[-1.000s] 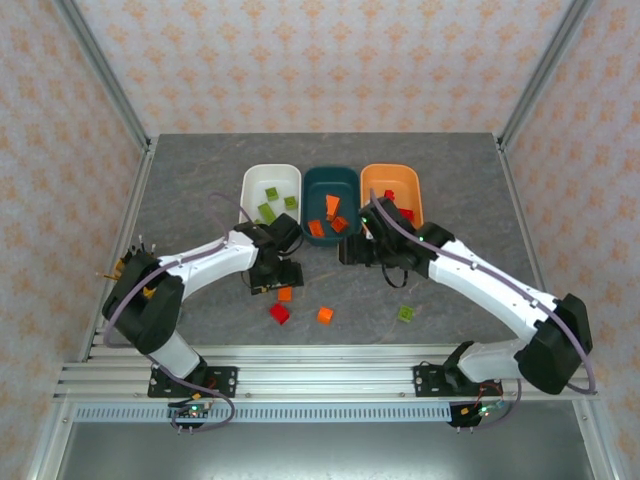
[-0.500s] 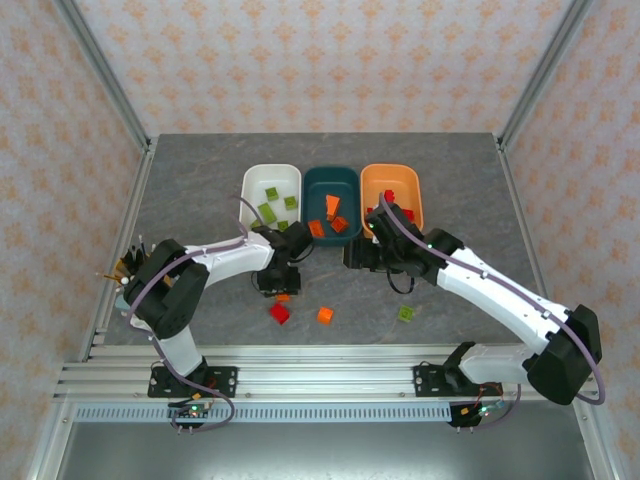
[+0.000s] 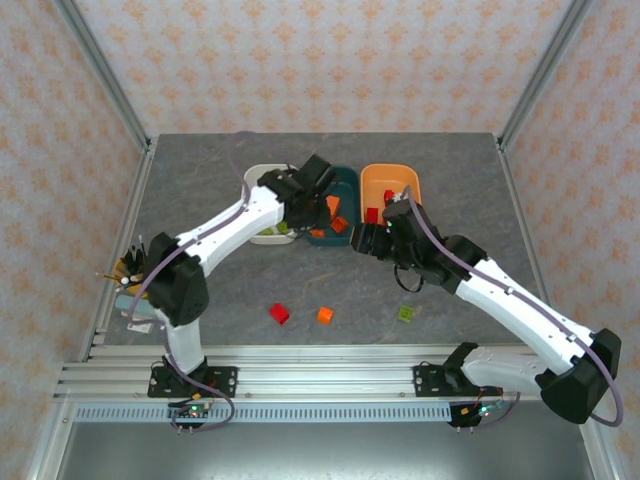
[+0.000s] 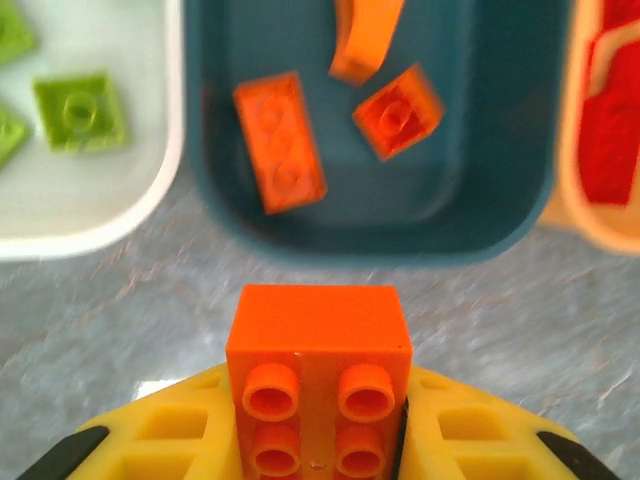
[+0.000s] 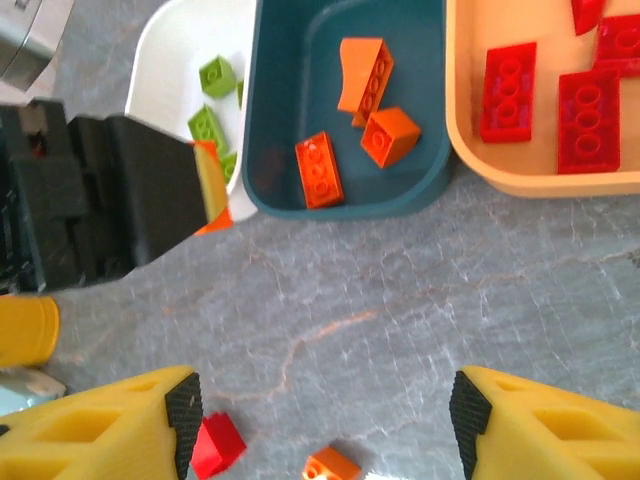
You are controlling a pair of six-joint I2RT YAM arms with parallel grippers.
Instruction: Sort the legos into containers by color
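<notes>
White rounded plastic tub (image 4: 100, 200), far left: lime green bricks (image 4: 80, 110). Left gripper (image 4: 320, 440): clamped on oblong orange studded brick (image 4: 318, 335), just short of dark teal plastic tub (image 4: 480, 150) holding orange bricks (image 4: 280, 140). Orange plastic tub (image 5: 470, 150), far right: red bricks (image 5: 510, 90). Right gripper (image 5: 325, 405): jaws apart, empty. Loose, near part of grey table (image 3: 200, 200): red brick (image 3: 279, 313), orange brick (image 3: 324, 315), green brick (image 3: 406, 313). Handling, judged: light, rigid, slick; pinch flat opposite sides.
</notes>
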